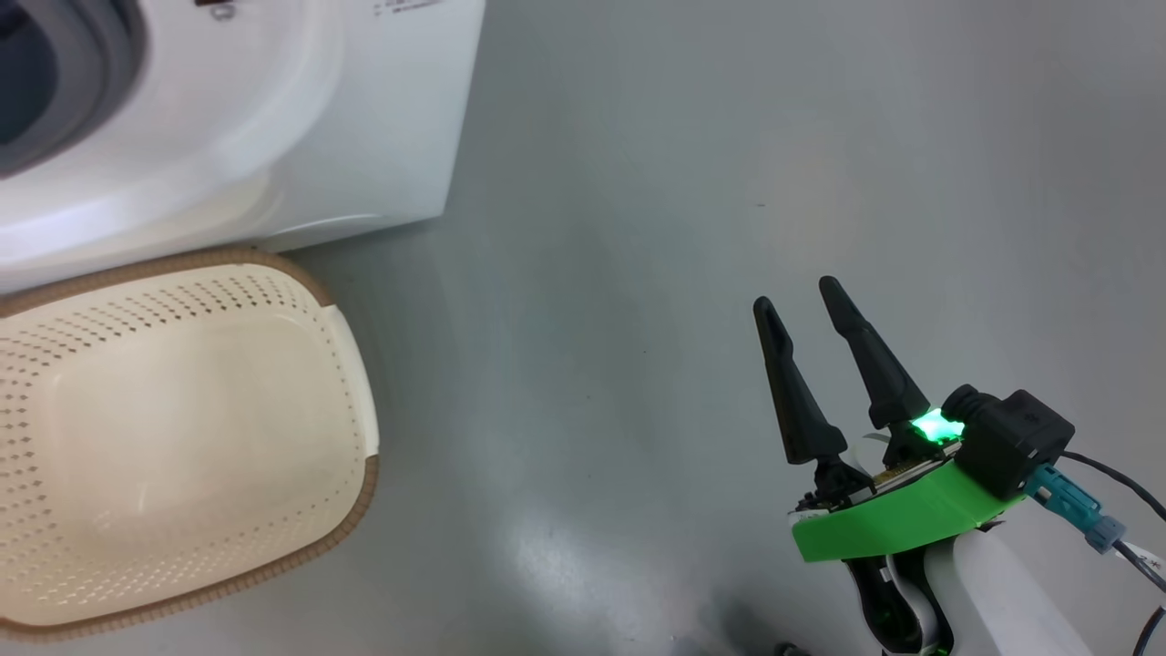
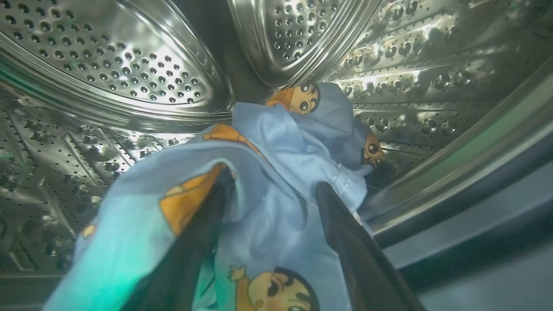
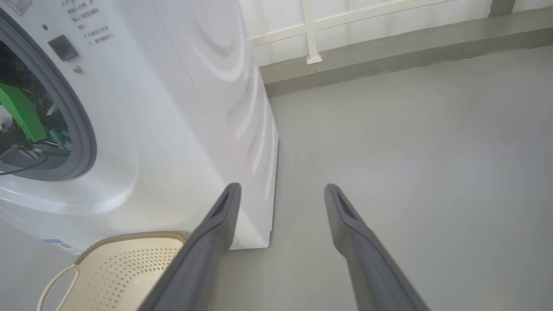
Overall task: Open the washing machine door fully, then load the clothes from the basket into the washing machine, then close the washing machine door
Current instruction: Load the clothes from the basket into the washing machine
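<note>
The washing machine (image 1: 364,109) stands at the upper left, its grey seal (image 1: 100,55) around the open mouth. Its door is out of view. Inside the steel drum (image 2: 129,65), my left gripper (image 2: 272,185) is open, and the light blue clothes (image 2: 276,142) with cartoon figures lie between and over its fingers. The left arm's green part (image 3: 21,112) reaches into the washing machine (image 3: 194,108). The cream basket (image 1: 182,410) sits on the floor in front of the machine with nothing in it. My right gripper (image 1: 794,294) hovers open over the floor, right of the basket (image 3: 129,268).
Grey floor (image 1: 638,228) stretches to the right of the machine. A low kerb and a white wall with railing (image 3: 311,34) run behind it. A cable (image 1: 1120,483) trails from the right wrist.
</note>
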Controlling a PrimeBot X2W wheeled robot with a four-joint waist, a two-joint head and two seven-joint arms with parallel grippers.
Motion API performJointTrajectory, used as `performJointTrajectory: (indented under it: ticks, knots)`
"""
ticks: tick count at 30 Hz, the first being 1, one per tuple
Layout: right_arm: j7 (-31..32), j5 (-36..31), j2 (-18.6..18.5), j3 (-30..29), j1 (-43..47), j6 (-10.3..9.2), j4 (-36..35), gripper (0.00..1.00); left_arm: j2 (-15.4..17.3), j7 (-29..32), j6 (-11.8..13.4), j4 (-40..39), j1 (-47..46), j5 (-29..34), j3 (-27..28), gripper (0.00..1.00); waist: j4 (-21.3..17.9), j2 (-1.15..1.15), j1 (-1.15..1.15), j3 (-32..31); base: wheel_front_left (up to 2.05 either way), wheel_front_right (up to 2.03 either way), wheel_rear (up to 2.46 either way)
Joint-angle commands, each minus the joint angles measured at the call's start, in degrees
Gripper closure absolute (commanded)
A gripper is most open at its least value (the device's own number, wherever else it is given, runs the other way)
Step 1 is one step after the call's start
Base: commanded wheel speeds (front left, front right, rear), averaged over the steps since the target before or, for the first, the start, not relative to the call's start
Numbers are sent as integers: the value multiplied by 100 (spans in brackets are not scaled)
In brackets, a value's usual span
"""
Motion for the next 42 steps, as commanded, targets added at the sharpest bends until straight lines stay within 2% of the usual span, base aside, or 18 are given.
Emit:
performJointTrajectory:
  ticks: [1,13,18,22,31,42]
  knots:
    - [-46,2,-63,75,102,42,-100,0,261,8,5,-84,13,-183,10,0,59,0,0,-72,0,0,0]
    - [-46,-6,-141,17,135,42,-95,0,163,-509,4,-286,431,-958,-165,0,251,0,0,-307,0,0,0]
    - [-46,-9,-166,-20,144,42,-89,0,155,-646,4,-453,630,-1218,-70,0,329,0,0,-409,0,0,0]
    - [-46,-15,-182,-46,155,42,-90,0,181,-659,11,-865,839,-1297,242,0,391,0,0,-513,0,0,0]
    - [-46,2,-275,-133,209,42,-42,0,-14,-661,95,-2029,1862,-856,1160,0,522,0,0,-903,0,0,0]
    - [-46,47,-469,-177,352,42,35,0,-573,-662,50,-2966,3082,-62,2090,0,706,0,0,-1465,0,0,0]
